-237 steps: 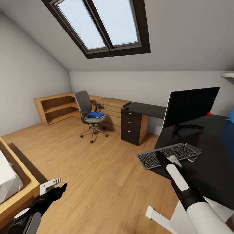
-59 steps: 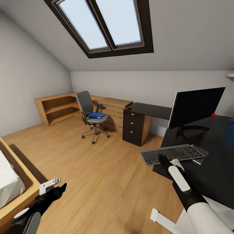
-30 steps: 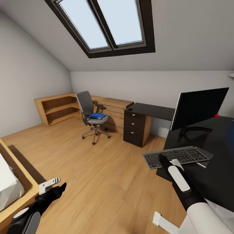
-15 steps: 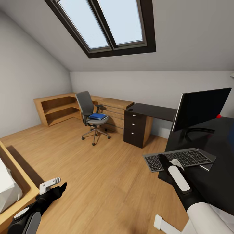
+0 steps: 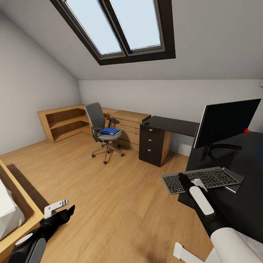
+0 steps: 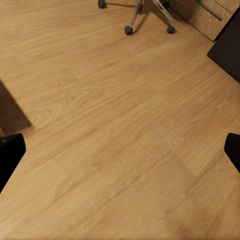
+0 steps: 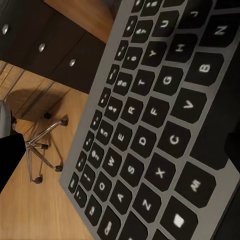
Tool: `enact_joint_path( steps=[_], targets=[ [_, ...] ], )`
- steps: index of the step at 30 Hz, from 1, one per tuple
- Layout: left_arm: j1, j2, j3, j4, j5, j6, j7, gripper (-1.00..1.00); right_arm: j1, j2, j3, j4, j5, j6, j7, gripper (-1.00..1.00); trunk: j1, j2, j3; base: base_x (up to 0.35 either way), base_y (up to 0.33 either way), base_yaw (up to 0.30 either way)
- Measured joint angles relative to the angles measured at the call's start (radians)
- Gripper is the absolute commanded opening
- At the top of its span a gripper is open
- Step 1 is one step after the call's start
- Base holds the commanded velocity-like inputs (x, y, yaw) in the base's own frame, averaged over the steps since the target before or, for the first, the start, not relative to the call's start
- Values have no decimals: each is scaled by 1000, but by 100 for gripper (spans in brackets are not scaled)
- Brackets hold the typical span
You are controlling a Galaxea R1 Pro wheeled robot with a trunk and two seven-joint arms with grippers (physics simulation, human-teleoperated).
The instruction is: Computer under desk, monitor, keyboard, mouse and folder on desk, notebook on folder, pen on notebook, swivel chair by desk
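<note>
The monitor [image 5: 228, 122] stands on the black desk [image 5: 244, 164] at the right. In front of it lies the keyboard [image 5: 204, 178], its left end hanging past the desk edge and its right end resting on the thin grey notebook [image 5: 236, 178]. My right gripper [image 5: 187, 181] hovers open just above the keys [image 7: 145, 130], with its fingers [image 7: 10, 160] wide apart. Across the room, the swivel chair [image 5: 98, 126] carries the blue folder [image 5: 109, 130] on its seat. My left gripper [image 5: 60, 210] hangs open low over the wood floor [image 6: 120, 125].
A black drawer unit [image 5: 151, 144] joins the desk's far wing. Light-wood cabinets [image 5: 65, 120] line the back wall behind the chair. A bed corner [image 5: 14, 215] sits at the left. A small red object [image 5: 246, 130] lies behind the monitor. Open floor lies between me and the chair.
The whole picture has shifted a little, so desk, monitor and keyboard sit further right: the camera moved. Both arms hold the same pose.
</note>
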Motion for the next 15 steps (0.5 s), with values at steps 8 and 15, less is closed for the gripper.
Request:
enact_joint_path(
  steps=[8, 15],
  targets=[
    [0, 0, 0, -1, 0, 1, 0, 100, 0, -2, 0, -1, 0, 0, -1, 100, 0, 0, 0, 0, 0, 0],
    [0, 0, 0, 0, 0, -1, 0, 100, 0, -2, 0, -1, 0, 0, -1, 100, 0, 0, 0, -18, 0, 0]
  ],
)
